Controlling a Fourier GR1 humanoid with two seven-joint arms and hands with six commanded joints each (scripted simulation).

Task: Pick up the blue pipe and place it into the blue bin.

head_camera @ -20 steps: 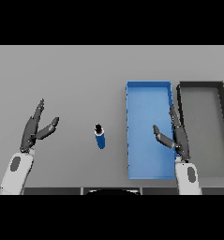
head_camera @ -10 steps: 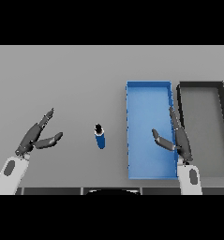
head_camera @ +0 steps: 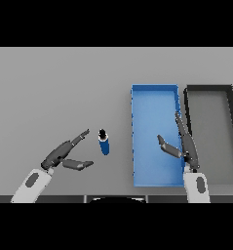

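While the blue pipe [head_camera: 104,143] lies on the surface [head_camera: 54,88] left of the blue bin [head_camera: 154,93], the left hand [head_camera: 64,154], open and empty, approaches; next, closing round it.

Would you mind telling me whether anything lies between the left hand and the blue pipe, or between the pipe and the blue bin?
Nothing visible does. Only bare grey table separates the open left hand from the blue pipe, and likewise the pipe from the blue bin. The right hand is over the bin's right side.
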